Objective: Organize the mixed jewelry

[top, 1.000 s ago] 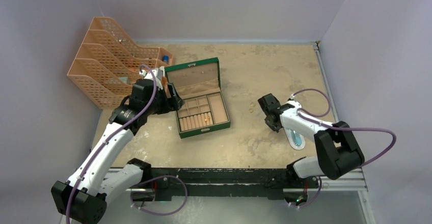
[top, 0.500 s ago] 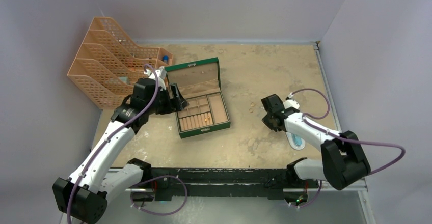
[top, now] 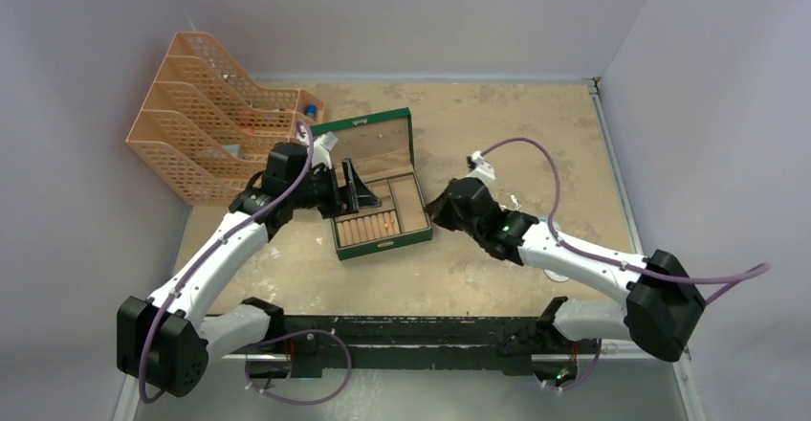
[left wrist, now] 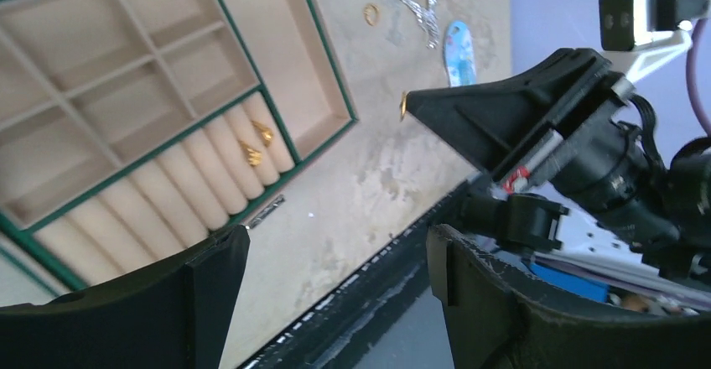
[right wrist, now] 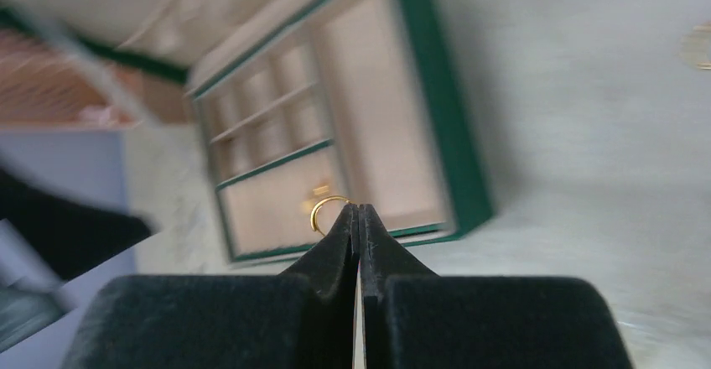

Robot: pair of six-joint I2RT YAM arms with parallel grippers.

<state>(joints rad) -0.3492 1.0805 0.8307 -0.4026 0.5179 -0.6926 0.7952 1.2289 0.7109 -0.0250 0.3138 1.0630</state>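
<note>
A gold ring (right wrist: 322, 210) is pinched at the tips of the right gripper (right wrist: 358, 211), whose fingers are clamped on it. The green box (right wrist: 436, 126) is set left of centre on the tabletop, and its roll compartment (left wrist: 168, 193) — along the box's near edge, with two rings (left wrist: 256, 141) already seated — lies ahead of the held ring, toward the robot's left. How the ring's plane is turned against the slots is seemingly lost to blur. The left gripper (left wrist: 335, 241) is held over the box, fingers spread and empty — nearer, but unladen.
</note>
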